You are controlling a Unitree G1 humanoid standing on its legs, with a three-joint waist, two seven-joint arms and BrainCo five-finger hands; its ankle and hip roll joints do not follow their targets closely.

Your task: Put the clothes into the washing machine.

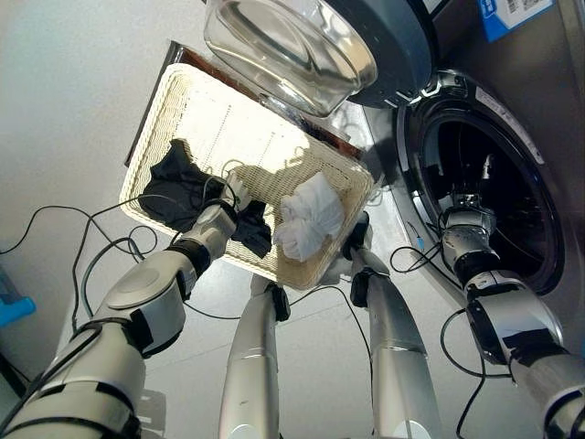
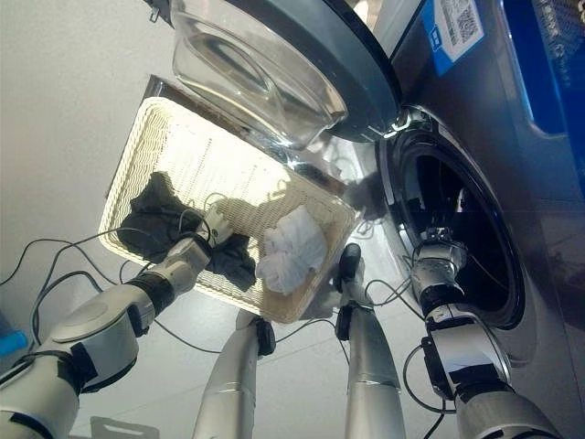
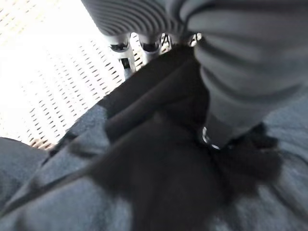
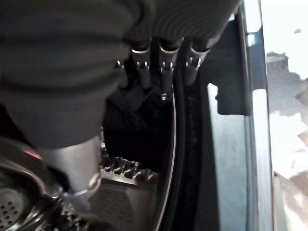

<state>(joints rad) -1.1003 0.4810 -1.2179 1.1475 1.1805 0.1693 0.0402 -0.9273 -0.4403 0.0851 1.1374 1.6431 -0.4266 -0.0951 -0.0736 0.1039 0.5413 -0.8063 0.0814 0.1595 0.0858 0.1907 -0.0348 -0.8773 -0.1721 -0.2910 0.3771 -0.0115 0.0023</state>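
A pale wicker basket (image 1: 160,105) sits on a brown wooden stand in front of the washing machine (image 1: 512,183). It holds a dark garment (image 1: 174,187) and a bunched white garment (image 1: 309,219). My left hand (image 1: 236,194) is down in the basket. Its thumb (image 3: 226,110) and fingers are closing on a fold of the dark garment (image 3: 159,159). My right hand (image 1: 468,203) is inside the drum's round opening, with straight fingers (image 4: 166,72) holding nothing. A dark piece of cloth (image 4: 127,108) lies in the drum just past them.
The washer's door (image 1: 302,46) with its clear bowl-shaped glass hangs open over the basket's far side. The black rubber seal (image 4: 185,144) rings the drum opening beside my right hand. Pale floor (image 1: 64,110) stretches left of the basket.
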